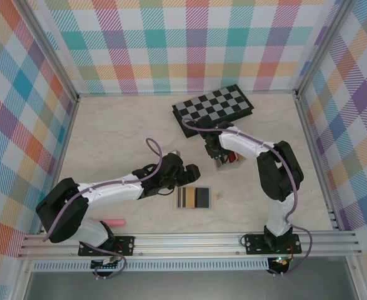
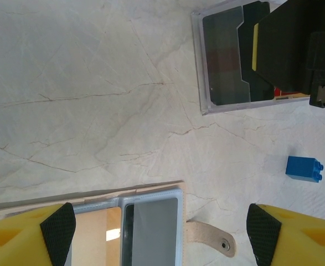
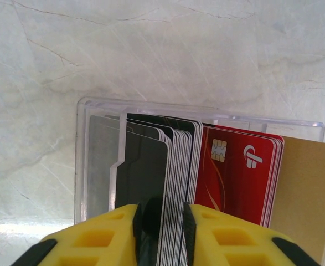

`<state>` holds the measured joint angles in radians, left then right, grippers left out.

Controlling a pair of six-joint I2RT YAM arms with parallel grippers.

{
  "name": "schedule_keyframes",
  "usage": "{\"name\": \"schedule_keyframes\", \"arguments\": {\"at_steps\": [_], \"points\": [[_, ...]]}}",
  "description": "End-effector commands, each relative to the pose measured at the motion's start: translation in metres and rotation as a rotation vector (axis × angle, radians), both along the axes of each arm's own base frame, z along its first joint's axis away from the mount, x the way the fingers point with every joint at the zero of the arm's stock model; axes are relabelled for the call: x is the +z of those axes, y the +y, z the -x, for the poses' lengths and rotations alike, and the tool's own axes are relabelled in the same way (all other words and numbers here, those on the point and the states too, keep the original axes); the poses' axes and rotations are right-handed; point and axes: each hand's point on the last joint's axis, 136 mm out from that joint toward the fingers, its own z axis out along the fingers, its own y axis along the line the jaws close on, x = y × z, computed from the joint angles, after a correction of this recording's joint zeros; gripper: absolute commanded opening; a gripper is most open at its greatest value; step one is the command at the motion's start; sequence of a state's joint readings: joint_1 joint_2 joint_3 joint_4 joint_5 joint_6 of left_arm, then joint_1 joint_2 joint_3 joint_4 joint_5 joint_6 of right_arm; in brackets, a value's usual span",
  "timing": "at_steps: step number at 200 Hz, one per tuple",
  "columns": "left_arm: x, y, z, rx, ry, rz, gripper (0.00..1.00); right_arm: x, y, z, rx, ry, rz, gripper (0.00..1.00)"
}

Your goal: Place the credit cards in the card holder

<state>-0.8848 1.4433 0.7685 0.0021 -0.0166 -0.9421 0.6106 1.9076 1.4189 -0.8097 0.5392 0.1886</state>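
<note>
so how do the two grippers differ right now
The left gripper is wide open and empty; the right gripper is closing on a stack of credit cards. The left hangs above the card holder; the right is at the clear tray. Both are yellow.

Pastel plaid walls (image 1: pixel 189 44) enclose a pale marbled tabletop (image 1: pixel 120 131), edged by an aluminium rail (image 1: pixel 189 240).

The credit cards (image 3: pixel 228 172), red, black and grey, stand on edge, packed in a clear box (image 3: pixel 82 166). The tan card holder (image 1: pixel 194 198) lies open on the worktop (image 1: pixel 120 137), grey pockets up.
</note>
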Motion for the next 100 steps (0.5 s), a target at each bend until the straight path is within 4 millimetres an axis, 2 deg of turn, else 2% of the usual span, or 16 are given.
{"name": "schedule_keyframes", "arguments": {"at_steps": [1,41,100], "points": [[-0.001,-0.001,-0.004,0.003,0.005,0.008,0.83,0.014,-0.009,0.002,-0.002,-0.023,0.021,0.23],[-0.003,-0.003,-0.004,-0.002,0.011,0.003,0.83,0.016,-0.008,0.002,-0.003,-0.029,0.012,0.11],[-0.005,-0.001,-0.003,0.002,0.017,-0.001,0.82,0.028,-0.002,0.008,-0.006,-0.030,-0.060,0.03]]}}
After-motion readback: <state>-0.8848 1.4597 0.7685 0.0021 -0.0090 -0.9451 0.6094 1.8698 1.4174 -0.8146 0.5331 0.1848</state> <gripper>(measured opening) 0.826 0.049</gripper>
